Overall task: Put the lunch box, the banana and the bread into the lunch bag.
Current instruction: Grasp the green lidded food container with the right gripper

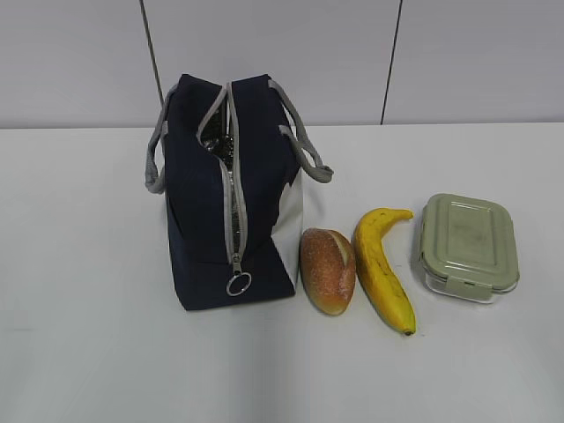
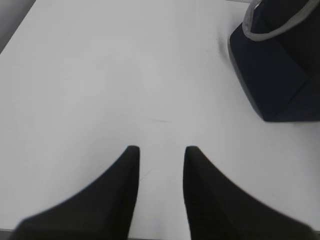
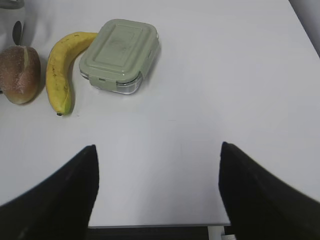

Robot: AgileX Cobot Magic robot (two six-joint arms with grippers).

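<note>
Nothing packed yet imo. Lunch bag (image 1: 231, 198) stands upright on the table (image 1: 79, 352), zip partly undone w/ silvery lining showing near the top. All three food items sit in a row to the right of the bag: bread (image 1: 328, 270) just beside it, maybe touching the bag's white side, then the banana (image 1: 384, 267), then the lunch box (image 1: 469, 246) furthest out, lid on.

Right gripper (image 3: 157, 150) has its jaws spread wide, holding nothing, hovering over bare table. From its cam the box lies ahead and a bit left, long axis running diagonally away, banana curving alongside it. So the right arm is obv the closer one for the box; it'd prob need a wrist turn to span the short side.

Left gripper (image 2: 161, 150): jaws apart by a narrow gap, empty. Bag is ahead and to its right, so that arm looks best placed to hold the bag's mouth open.
</note>
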